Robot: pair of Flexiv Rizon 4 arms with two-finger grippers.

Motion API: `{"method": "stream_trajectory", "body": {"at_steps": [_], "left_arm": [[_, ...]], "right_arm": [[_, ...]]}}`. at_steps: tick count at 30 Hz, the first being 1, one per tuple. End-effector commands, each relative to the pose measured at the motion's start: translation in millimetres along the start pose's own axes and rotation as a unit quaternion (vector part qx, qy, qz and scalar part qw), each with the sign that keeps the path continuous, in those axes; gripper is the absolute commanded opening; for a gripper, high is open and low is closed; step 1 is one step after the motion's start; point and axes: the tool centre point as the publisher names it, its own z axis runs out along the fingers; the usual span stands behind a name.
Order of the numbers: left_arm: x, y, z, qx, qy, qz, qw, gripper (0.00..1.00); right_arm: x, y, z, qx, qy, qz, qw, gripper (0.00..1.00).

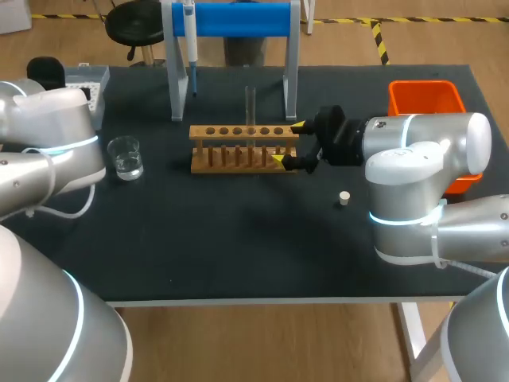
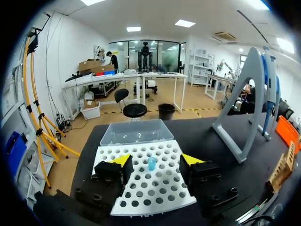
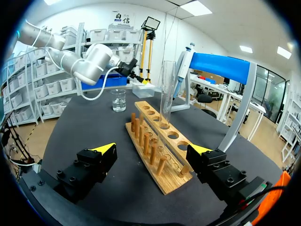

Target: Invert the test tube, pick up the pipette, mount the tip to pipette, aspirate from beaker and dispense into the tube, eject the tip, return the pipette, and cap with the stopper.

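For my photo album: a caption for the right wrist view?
Open right gripper facing a wooden rack holding one upright test tube.

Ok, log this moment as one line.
test tube upright in rack | right gripper open by rack | left gripper open over tip box | pipette on stand | stopper on table

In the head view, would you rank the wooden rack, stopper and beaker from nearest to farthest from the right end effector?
1. Wooden rack, just ahead of the right end effector.
2. Stopper, toward the table's front.
3. Beaker, far left.
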Motion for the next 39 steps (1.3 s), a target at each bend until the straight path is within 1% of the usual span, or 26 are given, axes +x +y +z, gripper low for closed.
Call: {"method": "stream_trajectory", "body": {"at_steps": [1,3,8,10,13,19,25,34,39], "left_arm": [[-0.9,-2.6,3.6,-0.006,-0.002,0.001,1.000,0.49],[-1.0,-2.6,4.0,-0.007,-0.003,0.003,1.000,0.51],[-2.2,-2.4,5.7,-0.009,-0.007,0.007,1.000,0.49],[-2.8,-2.6,6.5,-0.009,-0.007,0.007,1.000,0.46],[-3.9,-2.8,7.5,-0.008,-0.008,0.007,1.000,0.49],[-5.5,-3.4,9.4,-0.007,-0.009,0.008,1.000,0.46],[-7.2,-2.7,11.3,-0.009,-0.009,0.008,1.000,0.47],[-8.4,-2.0,12.9,-0.011,-0.009,0.010,1.000,0.46],[-8.4,-2.2,13.5,-0.011,-0.010,0.012,1.000,0.43]], "right_arm": [[0.6,-0.5,0.0,-0.001,-0.001,0.000,1.000,1.00],[0.6,-0.5,0.0,-0.001,-0.001,0.000,1.000,1.00],[0.6,-0.5,0.0,-0.001,-0.001,0.000,1.000,1.00],[0.6,-0.5,0.0,-0.001,-0.001,0.000,1.000,1.00],[0.6,-0.5,0.0,-0.001,-0.001,0.000,1.000,1.00],[0.6,-0.5,0.0,-0.001,-0.001,0.000,1.000,1.00],[0.6,-0.5,0.0,-0.001,-0.001,0.000,1.000,1.00],[0.6,-0.5,0.0,-0.001,-0.001,0.000,1.000,1.00],[0.6,-0.5,0.0,-0.001,-0.001,0.000,1.000,1.00]]}}
